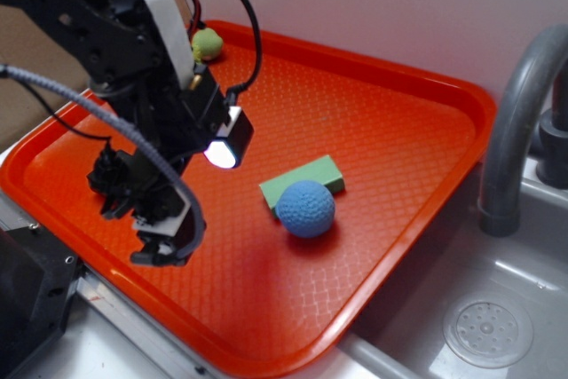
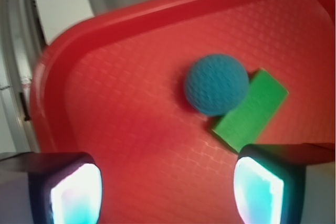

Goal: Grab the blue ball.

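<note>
I am in approach step: fingers (image 2: 168, 190) spread wide, holding nothing. The blue ball (image 2: 216, 84) sits at 1 o'clock in wrist view (touching the green block (image 2: 252, 111)). Next: go fwd, then close.

Ball (image 1: 305, 209): medium blue, bumpy knit-like texture. Block (image 1: 302, 180): plain green. Tray (image 1: 390, 113): orange-red, fine diamond lattice embossing. Plush toy (image 1: 208, 43): yellow-green. Arm (image 1: 133, 51): black, white band. Faucet (image 1: 515, 130): grey. Sink (image 1: 497, 308): pale grey.

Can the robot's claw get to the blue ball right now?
Probably yes. The gripper is open and only bare tray lies between it and the blue ball. The green block sits behind the ball, not blocking.
</note>
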`<state>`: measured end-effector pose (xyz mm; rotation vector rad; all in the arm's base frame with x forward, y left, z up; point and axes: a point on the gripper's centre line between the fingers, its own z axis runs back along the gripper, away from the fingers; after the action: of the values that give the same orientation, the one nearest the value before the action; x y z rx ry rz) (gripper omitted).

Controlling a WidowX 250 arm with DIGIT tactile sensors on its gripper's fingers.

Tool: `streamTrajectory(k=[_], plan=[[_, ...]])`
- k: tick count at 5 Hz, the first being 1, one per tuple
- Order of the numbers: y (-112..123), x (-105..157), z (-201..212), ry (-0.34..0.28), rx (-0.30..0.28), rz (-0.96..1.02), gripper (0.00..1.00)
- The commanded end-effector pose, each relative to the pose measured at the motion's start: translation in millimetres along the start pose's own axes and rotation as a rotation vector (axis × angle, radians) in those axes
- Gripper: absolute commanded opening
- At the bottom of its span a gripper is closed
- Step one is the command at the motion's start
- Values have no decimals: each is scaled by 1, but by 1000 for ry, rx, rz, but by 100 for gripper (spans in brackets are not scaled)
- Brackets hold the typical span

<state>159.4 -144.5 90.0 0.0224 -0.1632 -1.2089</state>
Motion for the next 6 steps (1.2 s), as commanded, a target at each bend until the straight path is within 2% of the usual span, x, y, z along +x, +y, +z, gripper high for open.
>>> streamTrajectory(k=[1, 2, 3, 4, 5, 6], plan=[[-10, -6, 4, -17, 14, 0, 100], [-10, -6, 4, -17, 14, 0, 100], [3, 15, -29, -6, 10, -96, 100], [17, 26, -48, -26, 50, -194, 100], [21, 36, -66, -18, 60, -275, 100], [23, 34, -71, -27, 70, -295, 100]])
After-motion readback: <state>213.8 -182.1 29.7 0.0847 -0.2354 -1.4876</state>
